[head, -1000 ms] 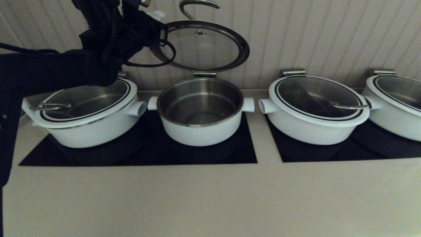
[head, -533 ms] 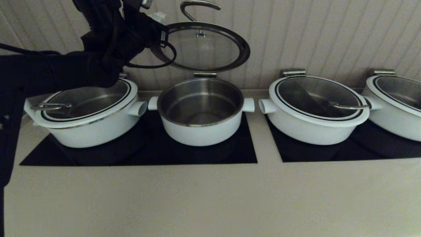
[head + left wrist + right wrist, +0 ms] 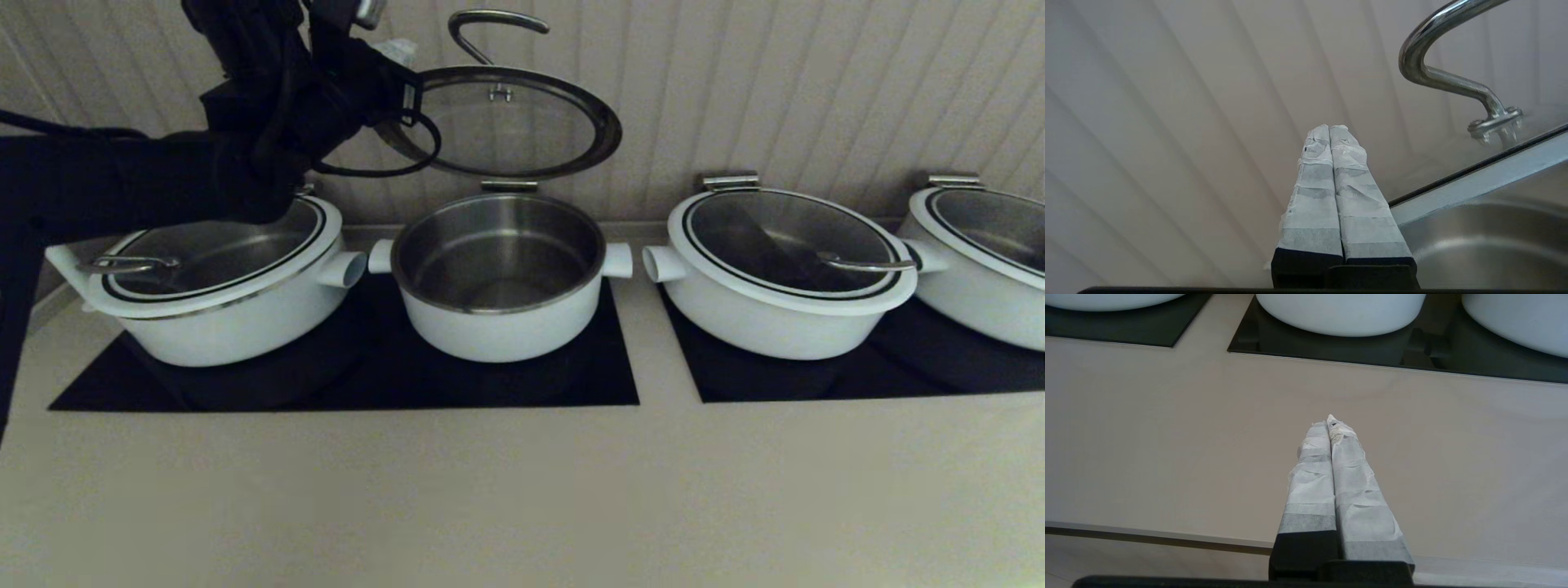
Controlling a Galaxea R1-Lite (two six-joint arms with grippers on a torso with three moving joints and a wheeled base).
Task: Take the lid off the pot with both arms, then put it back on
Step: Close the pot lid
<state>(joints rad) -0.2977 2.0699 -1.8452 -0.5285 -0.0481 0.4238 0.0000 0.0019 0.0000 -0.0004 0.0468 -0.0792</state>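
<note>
1. Lid (image 3: 506,122) is swung up on rear hinge (image 3: 508,185), standing tilted open against back wall above the pot (image 3: 498,282). Steel bowl exposed, loop handle (image 3: 490,24) at top.
2. Left gripper (image 3: 1329,130) is up beside lid's left edge, taped fingers pressed together w/ nothing between. It looks to prop the rim from the side, not clamp it; actual contact can't be confirmed.
3. Right gripper (image 3: 1329,422) is low over bare worktop (image 3: 1167,437) in front of the pots, fingers closed on nothing; arm not seen in head view.
4. Step, my read: lift part done, lid already being lowered; put-back has begun.
5. This move needs controlled descent on the hinge: left arm guides rim fwd and down. Risk: lid drops free and slams glass onto pot rim.
6. Neighbour pots (image 3: 212,286) are lidded and play no part.
</note>
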